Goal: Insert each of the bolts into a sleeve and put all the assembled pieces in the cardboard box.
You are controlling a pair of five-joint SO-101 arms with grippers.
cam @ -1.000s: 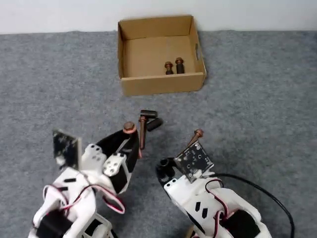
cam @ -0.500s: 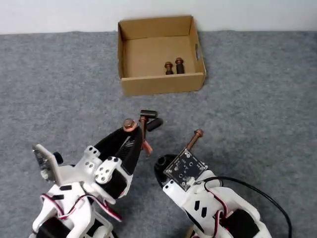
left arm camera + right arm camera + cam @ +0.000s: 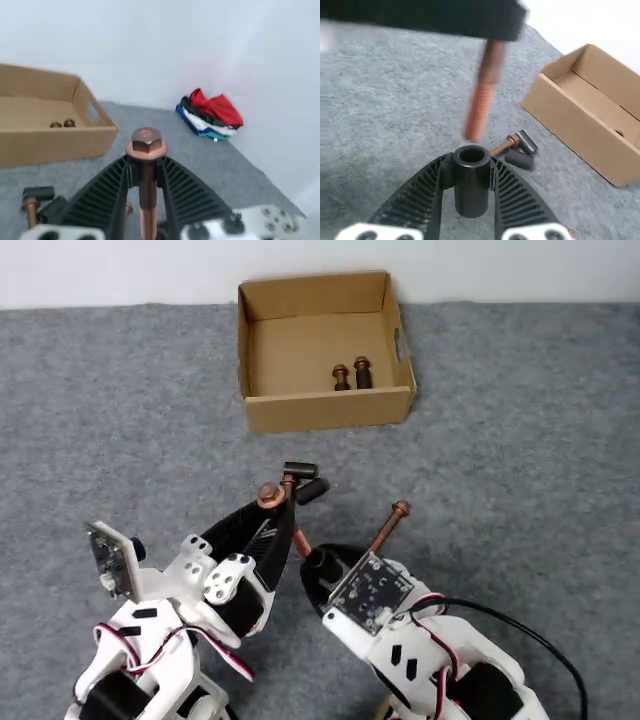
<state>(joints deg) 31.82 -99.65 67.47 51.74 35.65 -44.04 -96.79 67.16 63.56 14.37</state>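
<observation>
High view: left pincer (image 3: 272,508) pinches bolt (image 3: 287,528) under its head, tip slanting toward 5 o'clock. Right pincer (image 3: 318,572) clamps sleeve (image 3: 316,560). Cardboard box (image 3: 325,410) sits at 12 o'clock on the bench.
Left wrist view: bolt likely rigid, light, slick; grip the shank.
Right wrist view: tip just above the sleeve mouth.

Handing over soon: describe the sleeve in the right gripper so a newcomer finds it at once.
From the cardboard box, come down the grey carpet to the right gripper. It is shut on a black sleeve, its open bore close to the threaded tip of a copper bolt. Unlike the loose sleeve nearby, it is off the carpet.
</observation>
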